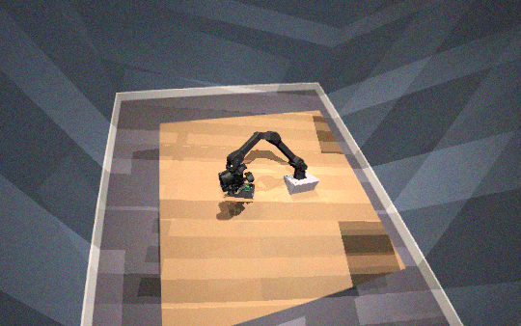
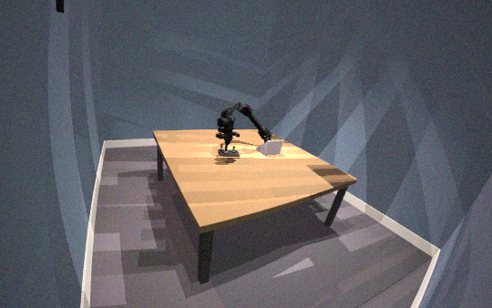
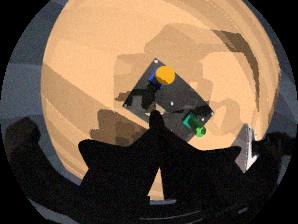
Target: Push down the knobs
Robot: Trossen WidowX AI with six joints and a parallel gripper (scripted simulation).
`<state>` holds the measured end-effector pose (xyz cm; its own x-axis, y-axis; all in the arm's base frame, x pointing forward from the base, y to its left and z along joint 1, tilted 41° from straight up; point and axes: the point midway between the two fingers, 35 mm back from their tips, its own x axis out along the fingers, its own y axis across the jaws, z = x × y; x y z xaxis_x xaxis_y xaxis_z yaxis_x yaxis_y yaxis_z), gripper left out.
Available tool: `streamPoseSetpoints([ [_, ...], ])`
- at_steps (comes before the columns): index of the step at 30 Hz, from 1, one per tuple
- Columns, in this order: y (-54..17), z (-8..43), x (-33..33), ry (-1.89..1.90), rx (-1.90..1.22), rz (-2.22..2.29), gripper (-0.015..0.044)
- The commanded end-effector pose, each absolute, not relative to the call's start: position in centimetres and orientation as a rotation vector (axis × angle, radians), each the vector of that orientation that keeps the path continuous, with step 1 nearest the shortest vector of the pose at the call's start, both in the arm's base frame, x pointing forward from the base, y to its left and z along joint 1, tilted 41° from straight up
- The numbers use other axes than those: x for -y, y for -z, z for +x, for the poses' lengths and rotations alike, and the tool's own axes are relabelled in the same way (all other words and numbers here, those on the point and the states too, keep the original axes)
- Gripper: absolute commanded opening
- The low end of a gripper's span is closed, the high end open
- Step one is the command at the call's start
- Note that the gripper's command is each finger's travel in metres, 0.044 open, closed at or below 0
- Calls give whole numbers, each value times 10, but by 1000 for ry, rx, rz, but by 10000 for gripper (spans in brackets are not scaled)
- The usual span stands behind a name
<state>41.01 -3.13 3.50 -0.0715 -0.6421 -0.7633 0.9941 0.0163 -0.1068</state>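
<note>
The dark circuit board [image 1: 247,195] [image 2: 230,155] [image 3: 182,96] stands on the table. In the wrist view an orange round knob [image 3: 165,75] sits over a blue potentiometer [image 3: 153,79] at the board's far corner. A green knob [image 3: 200,131] stands out over a teal potentiometer [image 3: 188,120] near the right corner. How far each knob is down cannot be told. My gripper [image 2: 226,149] [image 3: 156,126] is shut with nothing seen between the fingers. It points down over the board, between the two knobs. Its tips partly hide a small pale part [image 3: 154,109]; whether they touch it cannot be told.
The wooden table [image 1: 217,241] [image 2: 237,191] carries the board and the arm's pale base block [image 1: 301,183] [image 2: 272,148], which stands to the right of the board. The arm [image 1: 268,137] [image 2: 243,109] arches between the base and the board. Dark shadows fall across the board and tabletop.
</note>
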Motion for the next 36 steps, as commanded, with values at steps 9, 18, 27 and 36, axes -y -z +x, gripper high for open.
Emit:
streamPoseSetpoints([
  [9, -36, 410, 32, 1490, -768, 595, 0],
  [18, -34, 410, 34, 1490, -767, 595, 0],
  [27, -33, 410, 35, 1490, -767, 595, 0],
  [36, -31, 410, 36, 1490, -767, 595, 0],
])
